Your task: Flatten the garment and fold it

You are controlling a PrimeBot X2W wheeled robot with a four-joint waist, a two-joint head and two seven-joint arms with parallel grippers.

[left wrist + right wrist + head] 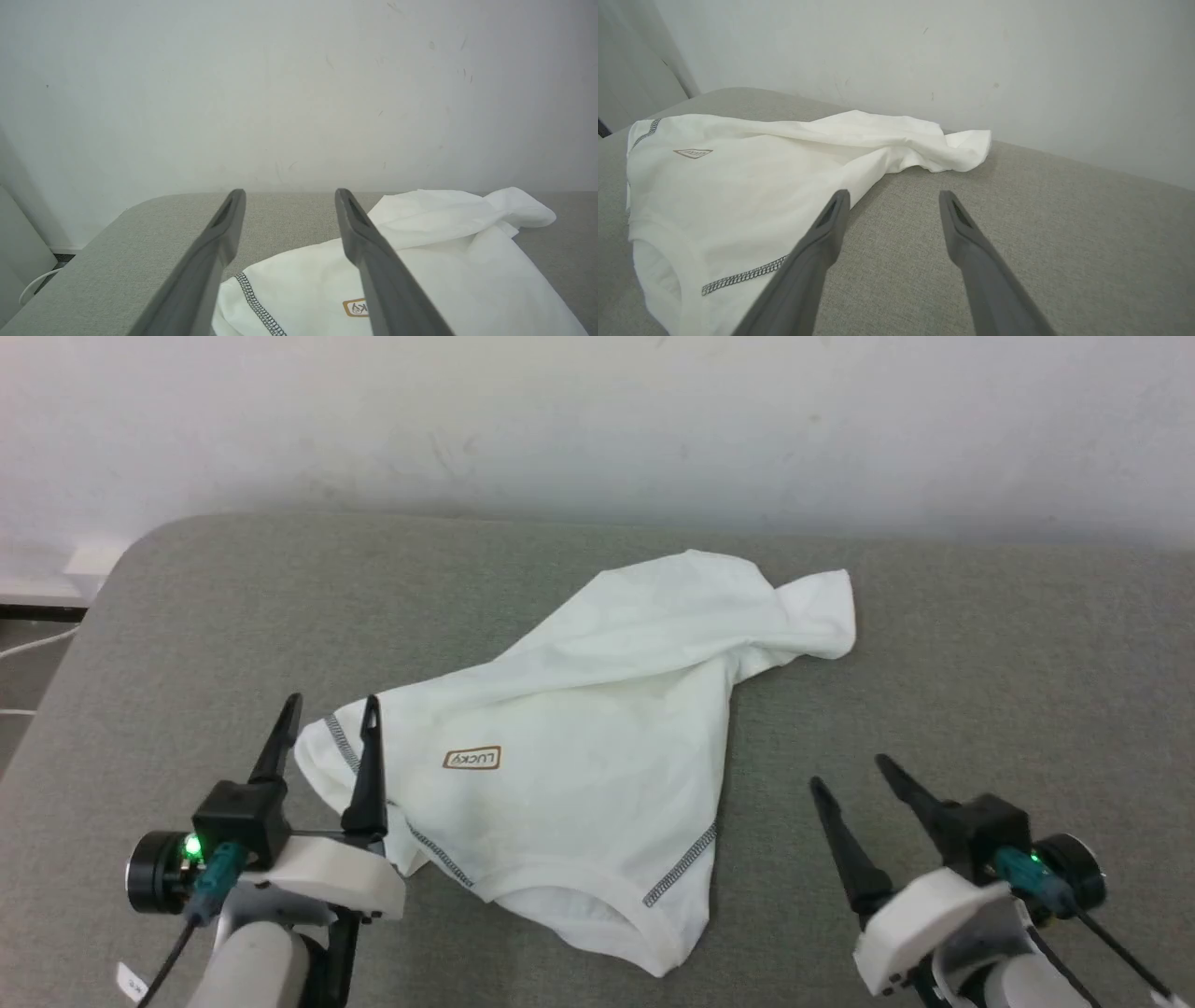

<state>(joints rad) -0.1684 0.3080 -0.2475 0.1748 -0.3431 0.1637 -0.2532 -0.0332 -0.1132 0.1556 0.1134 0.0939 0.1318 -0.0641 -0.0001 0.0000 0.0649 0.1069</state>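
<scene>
The garment (579, 747) lies rumpled on the grey table (980, 663), collar toward the robot, far end twisted, so it is not yet flat. The left gripper (332, 700) hovers over its left edge, jaws spread, likely to take that edge. The right gripper (849, 771) stands beside the garment, also spread and empty.

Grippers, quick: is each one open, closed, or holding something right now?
Left gripper: open, empty, at the edge of the shirt.
Right gripper: open, empty, beside the shirt.
</scene>
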